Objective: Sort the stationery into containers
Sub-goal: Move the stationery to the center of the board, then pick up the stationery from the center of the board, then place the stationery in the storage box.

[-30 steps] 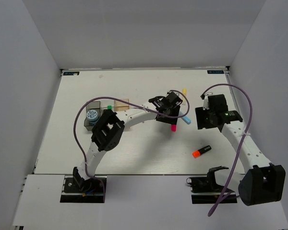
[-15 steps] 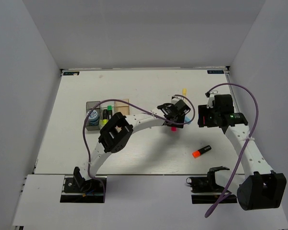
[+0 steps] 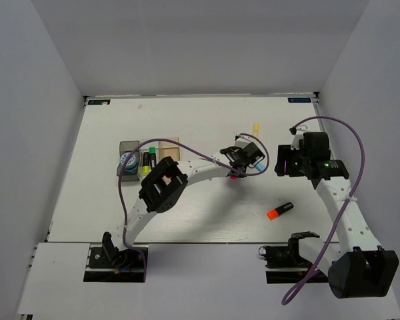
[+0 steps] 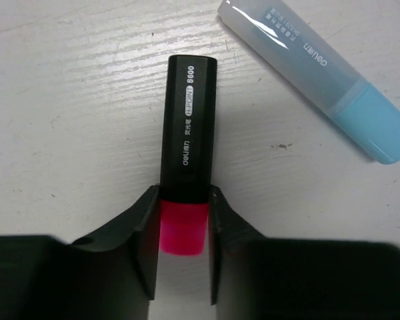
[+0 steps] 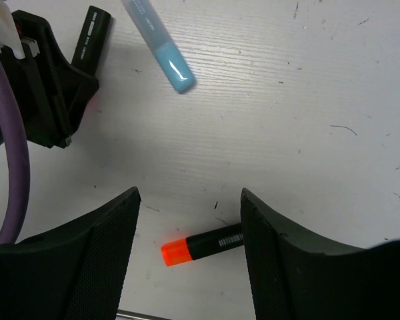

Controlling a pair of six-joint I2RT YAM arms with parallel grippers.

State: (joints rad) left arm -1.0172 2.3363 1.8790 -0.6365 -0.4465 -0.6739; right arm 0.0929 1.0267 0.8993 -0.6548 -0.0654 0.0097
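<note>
1. As seen from above, reaches with the left gripper (image 3: 239,172) to the middle of the table (image 3: 187,120), a little right of centre.
2. Closes there its fingers (image 4: 145,240) narrow on the pink end of the pink highlighter (image 4: 187,133), one finger at each side, touching it as far as the wrist view tells.
3. Lies flat on the table, this highlighter, black body pointing away from the fingers; near the light blue highlighter (image 4: 320,80) but apart from it, with bare table between.
4. Hangs with the right gripper (image 5: 189,197) above the right part of the table, fingers (image 5: 113,253) spread wide, holding nothing.
5. Shows in the right wrist view the orange highlighter (image 5: 203,245) on the table, in the gap between these fingers, not touched; bare surface all around it toward the near edge.
6. Farther back, the pale yellow highlighter (image 3: 257,127), well apart from both grippers.
7. At the left, in a row: the dark grey box (image 3: 127,143) with the blue-white roll (image 3: 127,161) inside, the clear box (image 3: 149,175) with green and yellow ends inside, the amber box (image 3: 170,143) partly behind the left arm; cannot tell its content.
8. White wood-grain surface with small scratches, closed by white walls (image 3: 187,47) at left, right and back.
</note>
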